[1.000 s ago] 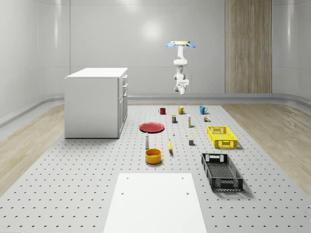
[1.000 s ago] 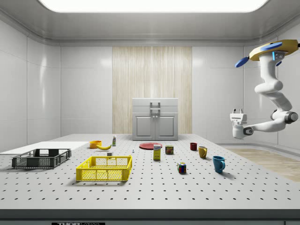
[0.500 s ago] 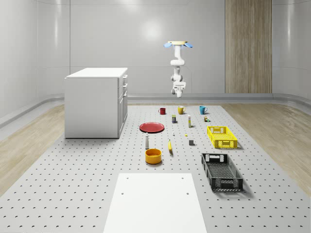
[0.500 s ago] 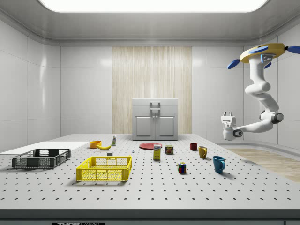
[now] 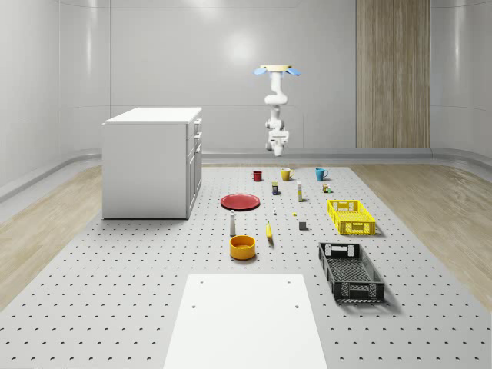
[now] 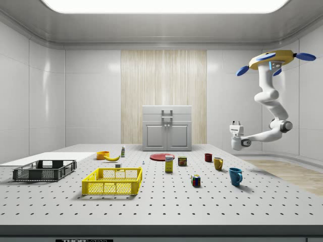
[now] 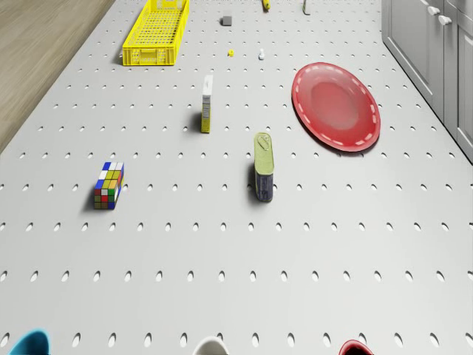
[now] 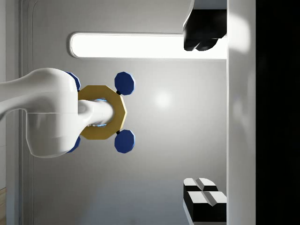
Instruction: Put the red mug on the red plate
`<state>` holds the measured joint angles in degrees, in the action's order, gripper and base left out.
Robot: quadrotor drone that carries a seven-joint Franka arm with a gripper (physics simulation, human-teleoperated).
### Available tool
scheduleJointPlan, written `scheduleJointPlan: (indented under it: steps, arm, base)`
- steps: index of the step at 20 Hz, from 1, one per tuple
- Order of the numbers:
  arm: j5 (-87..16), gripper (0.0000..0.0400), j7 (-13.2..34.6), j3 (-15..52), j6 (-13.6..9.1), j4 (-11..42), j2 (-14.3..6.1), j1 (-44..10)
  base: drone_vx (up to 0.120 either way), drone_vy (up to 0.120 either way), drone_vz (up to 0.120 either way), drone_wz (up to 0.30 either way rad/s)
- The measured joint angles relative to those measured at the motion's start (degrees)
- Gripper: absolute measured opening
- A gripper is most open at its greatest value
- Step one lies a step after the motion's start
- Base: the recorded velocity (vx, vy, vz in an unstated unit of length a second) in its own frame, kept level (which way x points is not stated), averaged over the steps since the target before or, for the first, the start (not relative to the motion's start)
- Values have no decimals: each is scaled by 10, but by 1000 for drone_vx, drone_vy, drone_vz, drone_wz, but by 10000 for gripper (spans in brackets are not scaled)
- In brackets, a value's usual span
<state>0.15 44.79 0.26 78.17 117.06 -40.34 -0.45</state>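
Clearly open, the gripper (image 6: 235, 122) points up at the ceiling with its fingers (image 8: 201, 35) spread wide, holding and touching nothing. It hangs in the air out ahead of the hovering drone (image 6: 272, 58), which is over the table's far edge. The red mug (image 5: 257, 176) stands on the table (image 5: 138, 307) well below the gripper, apart from it. The red plate (image 5: 241, 201) lies beyond the mug, farther from the gripper. The label on the can (image 7: 263, 166) cannot be read.
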Motion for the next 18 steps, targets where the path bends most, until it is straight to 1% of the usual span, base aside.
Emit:
scheduleJointPlan:
  steps: [18]
  arm:
    - [-4, 400, 0, 4, 7, 5, -5, -2]
  base:
    - [120, -120, 0, 0]
